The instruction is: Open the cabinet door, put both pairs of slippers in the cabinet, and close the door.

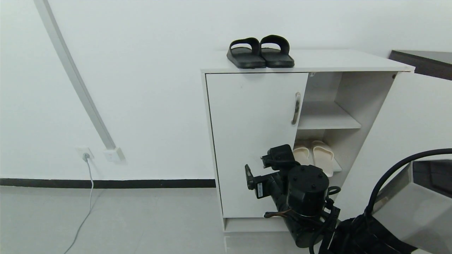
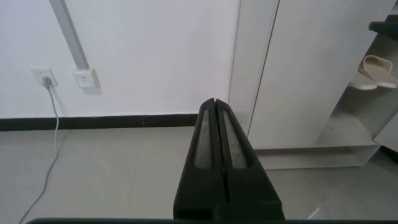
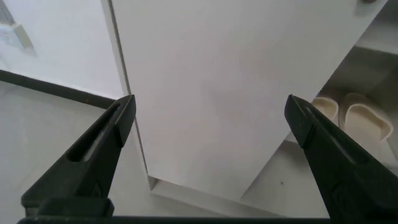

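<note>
My right gripper [image 3: 209, 106] is spread wide and holds nothing, its two dark fingers [image 3: 102, 140] well apart. It hangs low in front of the white cabinet [image 1: 335, 58], facing the lower half of the closed left door [image 1: 250, 141] and close to it, though I cannot tell whether it touches. My left gripper [image 2: 214, 107] is closed tight with its pads pressed flat together and nothing between them. It sits off to the cabinet's left, above the pale floor [image 1: 123, 218], looking toward the wall and the cabinet's side. The right door [image 1: 399, 123] stands swung out wide, so the right half of the cabinet is open to view. The cream slippers [image 1: 316, 157] lie side by side on the lower shelf inside that open half, just past the edge of the closed door. The upper shelf [image 1: 328, 120] runs above them. The black slippers [image 1: 260, 53] rest side by side on top of the cabinet, touching each other, above the closed door and near its front edge. A slim metal handle [image 1: 296, 108] runs upright along the closed door's inner edge. On the wall to the left, a grey conduit [image 1: 74, 74] slants down to a small box, and beside that a wall socket [image 1: 84, 154] holds a plug whose cable [image 1: 88, 197] trails down across the black baseboard [image 1: 106, 183] onto the floor.
</note>
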Robot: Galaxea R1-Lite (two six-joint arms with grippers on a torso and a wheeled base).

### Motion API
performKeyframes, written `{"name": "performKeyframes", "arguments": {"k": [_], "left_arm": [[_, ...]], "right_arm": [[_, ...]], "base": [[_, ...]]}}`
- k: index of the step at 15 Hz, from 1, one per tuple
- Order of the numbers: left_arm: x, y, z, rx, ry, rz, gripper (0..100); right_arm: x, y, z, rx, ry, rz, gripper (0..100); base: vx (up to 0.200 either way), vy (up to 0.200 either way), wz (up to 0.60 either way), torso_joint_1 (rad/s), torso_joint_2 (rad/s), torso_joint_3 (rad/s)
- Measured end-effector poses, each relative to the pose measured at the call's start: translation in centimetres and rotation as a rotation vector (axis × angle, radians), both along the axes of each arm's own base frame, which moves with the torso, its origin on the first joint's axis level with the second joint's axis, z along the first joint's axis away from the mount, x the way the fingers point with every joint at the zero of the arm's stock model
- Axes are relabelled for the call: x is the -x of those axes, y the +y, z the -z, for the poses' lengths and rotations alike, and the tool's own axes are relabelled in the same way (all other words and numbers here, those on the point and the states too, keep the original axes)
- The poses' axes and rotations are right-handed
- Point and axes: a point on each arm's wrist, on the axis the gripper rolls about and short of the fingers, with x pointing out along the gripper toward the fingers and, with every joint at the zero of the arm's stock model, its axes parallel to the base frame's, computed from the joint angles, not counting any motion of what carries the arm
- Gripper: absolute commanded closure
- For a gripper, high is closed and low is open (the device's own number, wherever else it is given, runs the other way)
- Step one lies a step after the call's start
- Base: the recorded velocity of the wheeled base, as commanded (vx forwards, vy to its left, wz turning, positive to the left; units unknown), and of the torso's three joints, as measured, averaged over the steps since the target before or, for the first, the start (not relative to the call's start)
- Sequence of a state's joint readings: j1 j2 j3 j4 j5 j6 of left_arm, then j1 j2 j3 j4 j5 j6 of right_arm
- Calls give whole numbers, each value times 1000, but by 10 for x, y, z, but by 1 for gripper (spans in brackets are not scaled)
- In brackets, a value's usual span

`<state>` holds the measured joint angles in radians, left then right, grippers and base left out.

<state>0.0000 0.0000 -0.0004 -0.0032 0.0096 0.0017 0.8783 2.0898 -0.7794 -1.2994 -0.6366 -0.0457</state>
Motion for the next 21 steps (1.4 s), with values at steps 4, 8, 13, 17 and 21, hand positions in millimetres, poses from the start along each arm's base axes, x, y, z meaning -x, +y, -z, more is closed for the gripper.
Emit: {"name": "performKeyframes", "arguments": {"k": [4, 8, 13, 17, 21], "left_arm": [[0, 0, 0, 0, 1, 1, 100], [0, 0, 0, 0, 1, 1, 100], [0, 0, 0, 0, 1, 1, 100], [0, 0, 0, 0, 1, 1, 100], [0, 0, 0, 0, 1, 0, 100]], "right_arm": [[-1, 0, 2, 4, 4, 2, 0], [-3, -1, 3, 6, 5, 4, 0], [-3, -1, 3, 6, 5, 5, 0], [-3, -1, 3, 6, 6, 6, 0], [-5, -2, 0, -8, -20, -27, 0]], "base": [[0, 0, 0, 118, -461, -334], [0, 0, 0, 161, -474, -323], [0, 0, 0, 179, -497, -311], [0, 0, 0, 212, -520, -309], [0, 0, 0, 237, -557, -322]]}}
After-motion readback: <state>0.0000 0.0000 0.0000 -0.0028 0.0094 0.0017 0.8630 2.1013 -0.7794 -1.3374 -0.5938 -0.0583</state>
